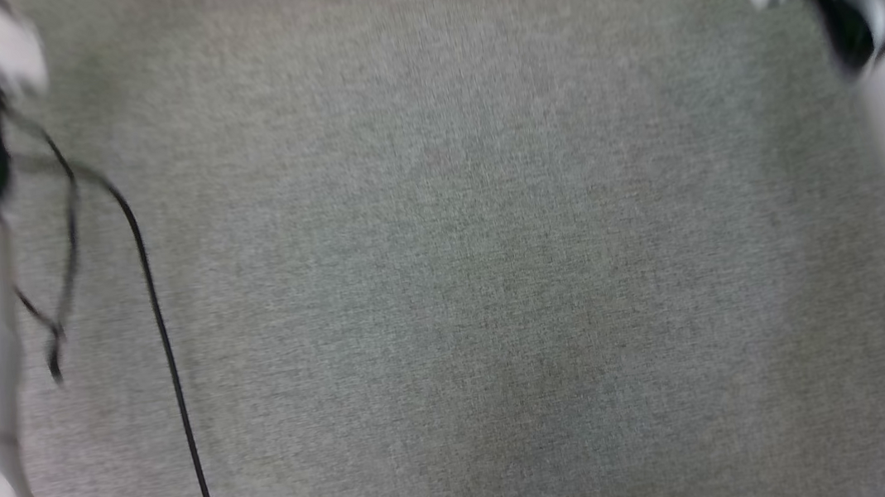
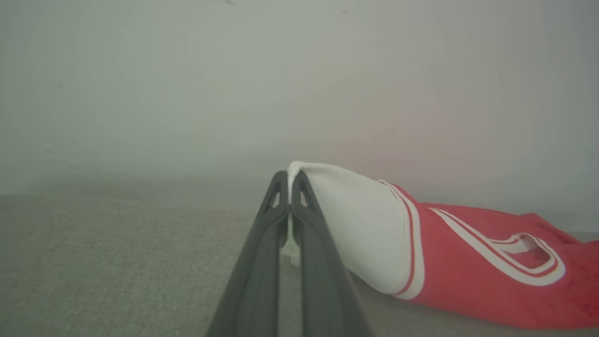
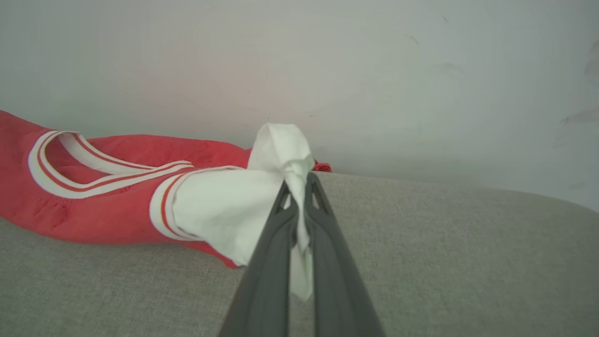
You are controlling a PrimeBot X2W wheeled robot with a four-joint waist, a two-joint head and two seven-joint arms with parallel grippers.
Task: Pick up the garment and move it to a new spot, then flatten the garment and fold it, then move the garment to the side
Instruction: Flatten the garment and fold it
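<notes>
The left gripper (image 2: 289, 183) is clamped on one white sleeve (image 2: 355, 224) of the garment (image 2: 472, 267), the right gripper (image 3: 296, 185) on the other; pinching both sleeves likely lets the robot spread the red body flat along the far edge of the grey bench (image 1: 446, 281)
</notes>
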